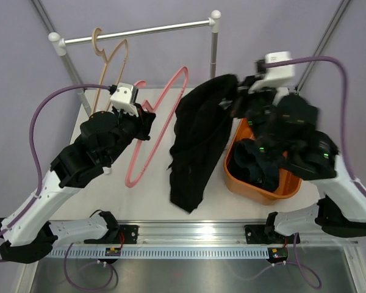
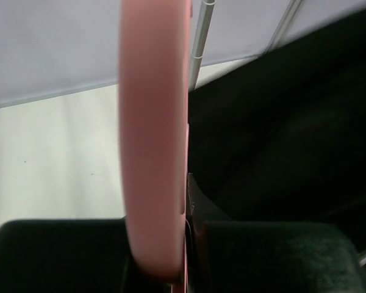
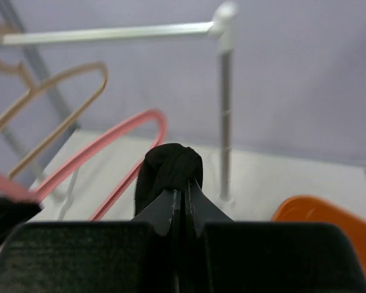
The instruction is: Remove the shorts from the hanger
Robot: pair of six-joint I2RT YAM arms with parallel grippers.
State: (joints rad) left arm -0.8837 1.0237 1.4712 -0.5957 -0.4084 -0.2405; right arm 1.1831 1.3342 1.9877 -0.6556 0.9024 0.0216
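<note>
My right gripper point(image 1: 236, 91) is shut on a bunched edge of the black shorts point(image 1: 195, 146) and holds them up. They hang in the air above the table, just right of the pink hanger point(image 1: 155, 122). The right wrist view shows its jaws point(image 3: 182, 196) pinched on the black cloth point(image 3: 171, 168). My left gripper point(image 1: 147, 119) is shut on the pink hanger and holds it tilted above the table. Up close the hanger bar point(image 2: 152, 134) runs between the fingers of that gripper point(image 2: 171, 244), with black cloth point(image 2: 293, 122) to its right. The dark navy shorts point(image 1: 256, 163) lie in the orange basket point(image 1: 274, 194).
A beige hanger point(image 1: 110, 58) hangs on the white rail point(image 1: 137, 32) at the back left. The rail's right post point(image 1: 215, 49) stands behind the black shorts. The orange basket sits under my right arm at the table's right.
</note>
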